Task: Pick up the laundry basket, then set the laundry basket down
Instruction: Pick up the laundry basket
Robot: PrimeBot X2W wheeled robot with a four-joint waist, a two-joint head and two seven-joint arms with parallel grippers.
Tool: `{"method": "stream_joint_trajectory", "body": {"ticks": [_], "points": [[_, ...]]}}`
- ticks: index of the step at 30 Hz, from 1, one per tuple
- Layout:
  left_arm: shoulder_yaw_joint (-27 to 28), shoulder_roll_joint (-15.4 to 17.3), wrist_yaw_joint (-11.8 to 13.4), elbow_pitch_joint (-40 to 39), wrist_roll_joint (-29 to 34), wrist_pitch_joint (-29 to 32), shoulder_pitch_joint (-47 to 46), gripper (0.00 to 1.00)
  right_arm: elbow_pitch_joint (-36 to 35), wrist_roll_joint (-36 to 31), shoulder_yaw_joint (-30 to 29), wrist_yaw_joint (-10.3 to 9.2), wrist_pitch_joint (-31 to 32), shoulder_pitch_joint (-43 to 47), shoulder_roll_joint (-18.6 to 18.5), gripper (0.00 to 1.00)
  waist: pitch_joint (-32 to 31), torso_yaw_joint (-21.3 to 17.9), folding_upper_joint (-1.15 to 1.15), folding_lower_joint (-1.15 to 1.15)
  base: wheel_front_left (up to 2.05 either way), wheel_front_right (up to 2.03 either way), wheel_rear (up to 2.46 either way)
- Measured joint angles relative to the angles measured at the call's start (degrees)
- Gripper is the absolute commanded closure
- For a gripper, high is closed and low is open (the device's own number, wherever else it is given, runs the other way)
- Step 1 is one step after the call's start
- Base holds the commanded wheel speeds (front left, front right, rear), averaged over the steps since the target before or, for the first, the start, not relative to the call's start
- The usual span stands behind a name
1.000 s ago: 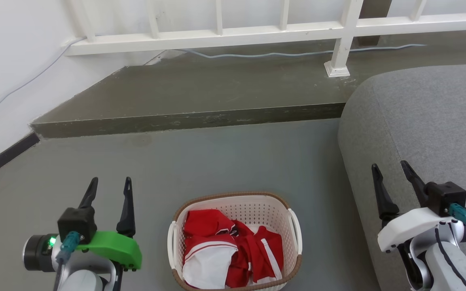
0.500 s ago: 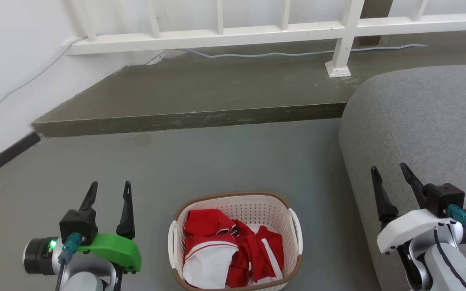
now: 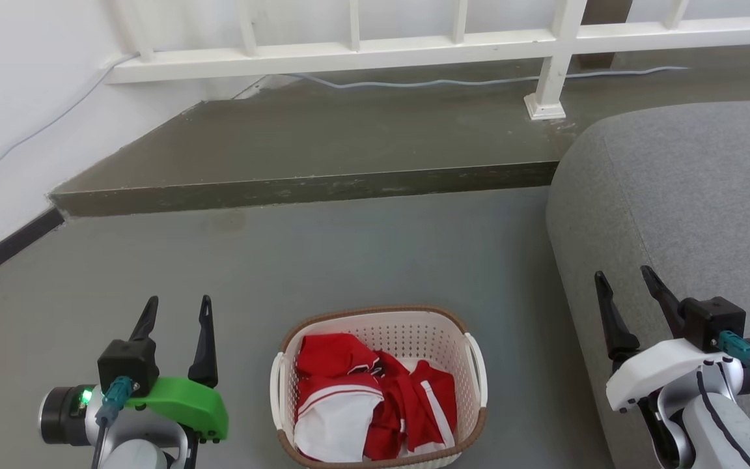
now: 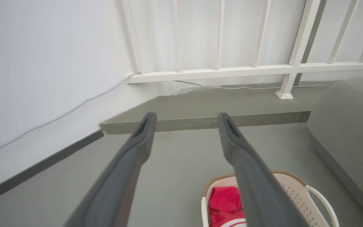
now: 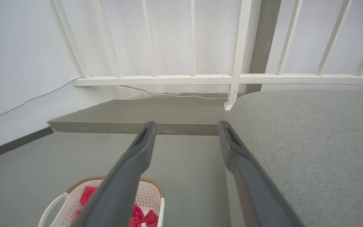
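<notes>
Left gripper [image 3: 178,301] and right gripper [image 3: 622,273] both hang spread wide, holding nothing, apart from the laundry basket [image 3: 385,333] sitting on the grey floor [image 3: 362,260] between them with red clothes [image 3: 401,397] inside. Bare floor runs ahead to a raised step [image 3: 303,192]; a grey sofa [image 3: 694,195] borders the right side

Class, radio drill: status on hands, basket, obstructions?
Left hand open, right hand open, both empty. Cream-white perforated plastic laundry basket on floor, ungrasped. Grey fabric sofa beside right hand.
</notes>
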Motion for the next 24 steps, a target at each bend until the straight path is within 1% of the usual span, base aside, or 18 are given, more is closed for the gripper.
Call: {"method": "stream_joint_trajectory", "body": {"ticks": [11,19,24], "points": [[-0.3,-0.5,0.0,-1.4,0.0,0.3,-0.5,0.0,-0.2,0.0,-0.5,0.37,0.0,-1.8,0.1,0.0,3.3,0.1,0.0,0.0,0.0,0.0,0.0],[-0.7,-0.9,0.0,-3.2,0.3,0.6,-4.3,0.0,-0.4,-0.1,-0.5,1.44,0.0,-5.6,0.1,0.0,8.8,0.2,0.0,0.0,0.0,0.0,0.0],[-1.0,-1.2,0.0,-3.5,0.3,0.6,-6.4,0.0,-0.3,-0.1,-0.5,1.54,0.0,-8.2,0.1,0.0,12.5,0.3,0.0,0.0,0.0,0.0,0.0]]}}
